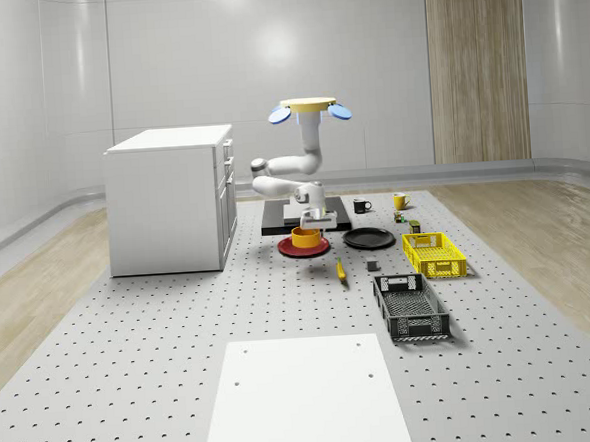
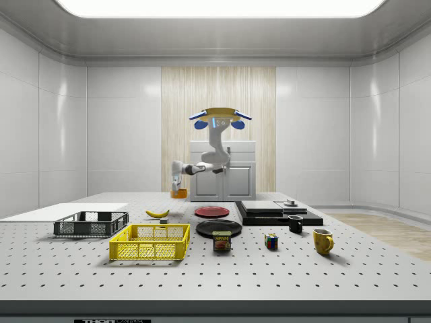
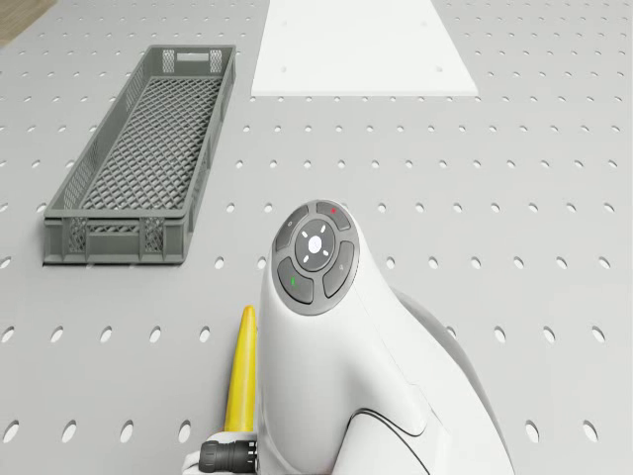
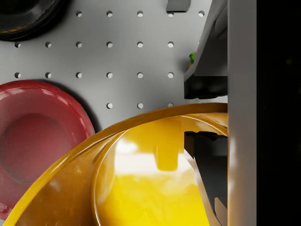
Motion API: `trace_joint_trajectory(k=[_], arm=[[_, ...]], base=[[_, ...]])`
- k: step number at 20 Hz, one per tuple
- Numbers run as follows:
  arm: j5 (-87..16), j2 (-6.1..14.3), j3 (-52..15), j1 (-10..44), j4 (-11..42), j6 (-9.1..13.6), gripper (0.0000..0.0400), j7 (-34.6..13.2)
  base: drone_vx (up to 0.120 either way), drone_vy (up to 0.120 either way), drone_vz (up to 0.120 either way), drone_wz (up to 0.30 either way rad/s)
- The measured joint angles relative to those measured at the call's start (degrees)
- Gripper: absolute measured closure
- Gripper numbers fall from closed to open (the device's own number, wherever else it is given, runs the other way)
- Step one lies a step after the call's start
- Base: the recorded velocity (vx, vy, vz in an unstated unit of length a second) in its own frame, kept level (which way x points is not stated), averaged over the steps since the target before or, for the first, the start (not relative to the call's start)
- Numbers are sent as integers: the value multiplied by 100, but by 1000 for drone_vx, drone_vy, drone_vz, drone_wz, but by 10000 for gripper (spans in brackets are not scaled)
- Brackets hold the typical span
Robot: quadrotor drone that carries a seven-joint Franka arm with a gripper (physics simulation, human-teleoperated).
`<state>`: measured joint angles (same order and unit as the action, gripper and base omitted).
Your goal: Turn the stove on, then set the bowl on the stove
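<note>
An orange-yellow bowl (image 1: 309, 237) hangs in the air with my gripper (image 1: 313, 221) shut on its rim. From the wrist, the bowl (image 4: 150, 174) is close up, one finger (image 4: 242, 94) outside its rim and the other inside. It hangs high up in front of a red plate (image 4: 37, 141). From the side, the bowl (image 2: 179, 193) and gripper (image 2: 177, 183) are well above the table. The flat black stove (image 1: 275, 219) lies behind the bowl, next to the cabinet; from the side, the stove (image 2: 277, 212) is off to the right. The drone (image 1: 308, 108) hovers above the red plate.
A white cabinet (image 1: 170, 199) stands left of the stove. A black plate (image 1: 367, 239), banana (image 1: 341, 270), yellow basket (image 1: 433, 254), grey crate (image 1: 409, 306) and two mugs (image 1: 361, 206) lie to the right. A white sheet (image 1: 306, 401) covers the front.
</note>
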<state>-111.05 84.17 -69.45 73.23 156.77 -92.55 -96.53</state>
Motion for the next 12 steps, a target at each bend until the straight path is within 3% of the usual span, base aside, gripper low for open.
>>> trace_joint_trajectory(k=[3,5,12], arm=[[12,11,-9,3,2,-6,300,-3],[18,17,-13,5,3,-11,300,-5],[32,40,-19,13,2,-30,300,-12]], base=[[-120,0,0,0],[-120,120,0,0],[-120,0,0,0]])
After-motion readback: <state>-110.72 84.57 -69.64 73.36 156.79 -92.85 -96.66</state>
